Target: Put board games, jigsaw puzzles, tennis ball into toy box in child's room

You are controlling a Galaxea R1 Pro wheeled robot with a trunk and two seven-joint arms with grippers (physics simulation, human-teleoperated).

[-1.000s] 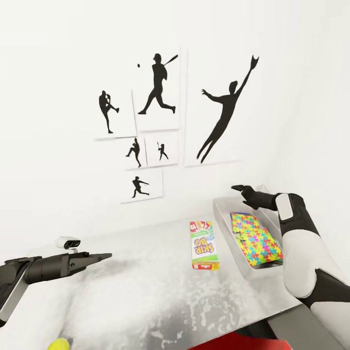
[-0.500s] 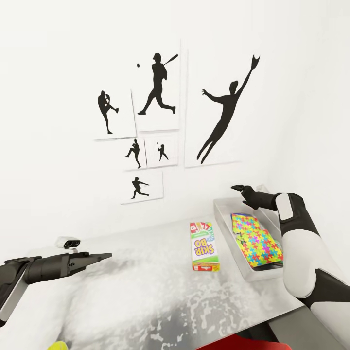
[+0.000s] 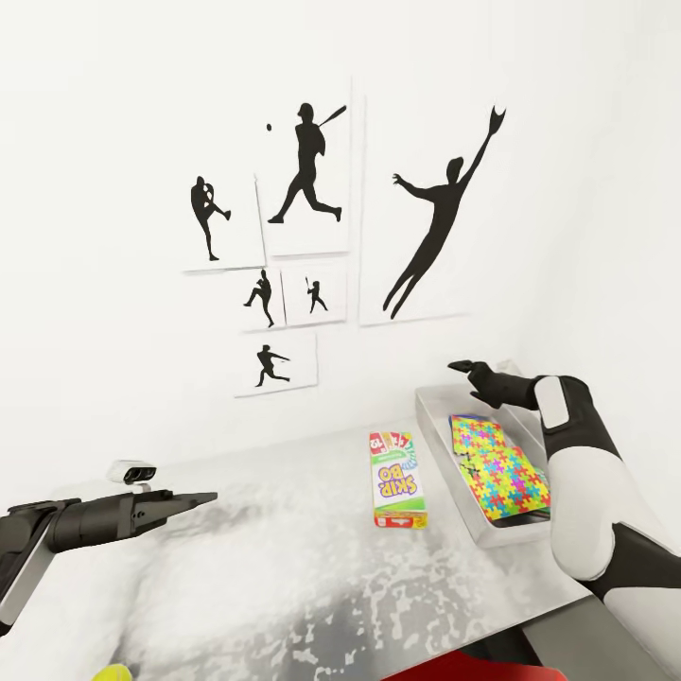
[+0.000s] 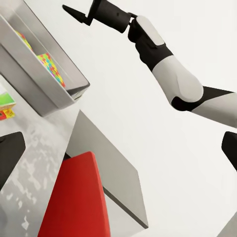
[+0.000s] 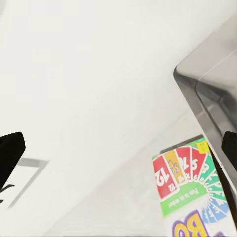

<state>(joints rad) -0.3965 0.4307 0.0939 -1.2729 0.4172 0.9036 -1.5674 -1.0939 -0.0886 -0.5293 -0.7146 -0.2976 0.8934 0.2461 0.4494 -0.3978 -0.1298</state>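
The table point(image 3: 284, 558) runs across the near half of the head view, under a wall of baseball silhouette prints point(image 3: 312, 170). At its right end sits the toy box point(image 3: 437, 416), with a jigsaw puzzle point(image 3: 497, 465) already lying inside. Just left of the box, flat on the table, is the green-white board game point(image 3: 397, 478), not yet put away. A sliver of the tennis ball point(image 3: 113, 673) shows at the near left edge.

Over the last second almost nothing has moved: only the view has shifted slightly. The right gripper point(image 3: 470, 369) still hangs over the far end of the box, jaws wide and empty. The left gripper point(image 3: 194, 498) stays level above the table's left part; its jaws are wide open, holding nothing. This seems a pause between placements, with the game likely next.
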